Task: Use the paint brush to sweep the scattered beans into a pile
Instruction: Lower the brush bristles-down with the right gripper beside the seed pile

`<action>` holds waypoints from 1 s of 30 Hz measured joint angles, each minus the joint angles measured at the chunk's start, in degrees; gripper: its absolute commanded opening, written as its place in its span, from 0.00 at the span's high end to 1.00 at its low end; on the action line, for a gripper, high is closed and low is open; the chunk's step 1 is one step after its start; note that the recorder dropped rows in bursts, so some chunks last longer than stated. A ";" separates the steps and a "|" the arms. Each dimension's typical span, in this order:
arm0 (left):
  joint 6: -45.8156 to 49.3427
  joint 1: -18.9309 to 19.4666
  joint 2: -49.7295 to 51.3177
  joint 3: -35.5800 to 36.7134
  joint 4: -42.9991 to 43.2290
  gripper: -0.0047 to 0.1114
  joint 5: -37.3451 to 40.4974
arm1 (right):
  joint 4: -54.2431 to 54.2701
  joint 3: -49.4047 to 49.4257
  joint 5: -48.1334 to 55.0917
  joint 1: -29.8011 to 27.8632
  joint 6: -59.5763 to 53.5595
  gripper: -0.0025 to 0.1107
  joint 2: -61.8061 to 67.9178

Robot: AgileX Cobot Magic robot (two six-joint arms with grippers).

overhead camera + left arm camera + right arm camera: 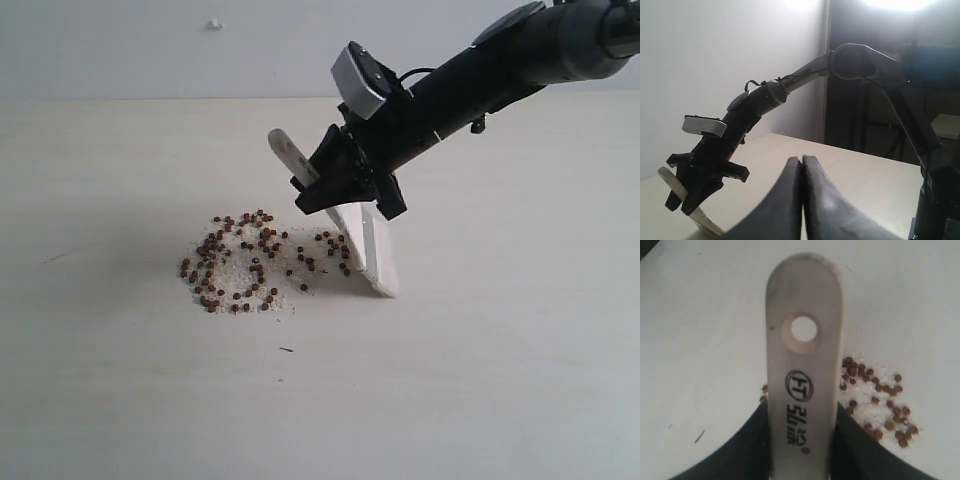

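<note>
The jaws of the right gripper [346,196] stand partly apart and clamp the wooden handle of the paint brush [373,248], which leans with its holed end up and its pale bristles down on the table [480,380]. The beans [238,262] lie in 1 loose patch with pale crumbs just left of the bristles in the exterior view, the nearest few right beside them. The 2 jaws of the left gripper [801,166] are pressed together on nothing, above the table.
</note>
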 measured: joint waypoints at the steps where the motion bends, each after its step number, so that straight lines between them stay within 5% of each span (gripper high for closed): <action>1: 0.00 0.00 0.00 0.00 0.00 0.96 0.00 | 0.48 0.00 -0.13 0.45 -0.55 0.98 0.00; 16: 0.00 0.00 0.00 0.00 0.00 0.96 0.00 | 11.02 -5.06 -0.31 2.91 -4.84 0.98 4.39; 30: 0.00 0.00 0.00 0.00 0.00 0.96 0.00 | 1.33 -9.92 -0.03 2.91 7.24 0.98 -1.50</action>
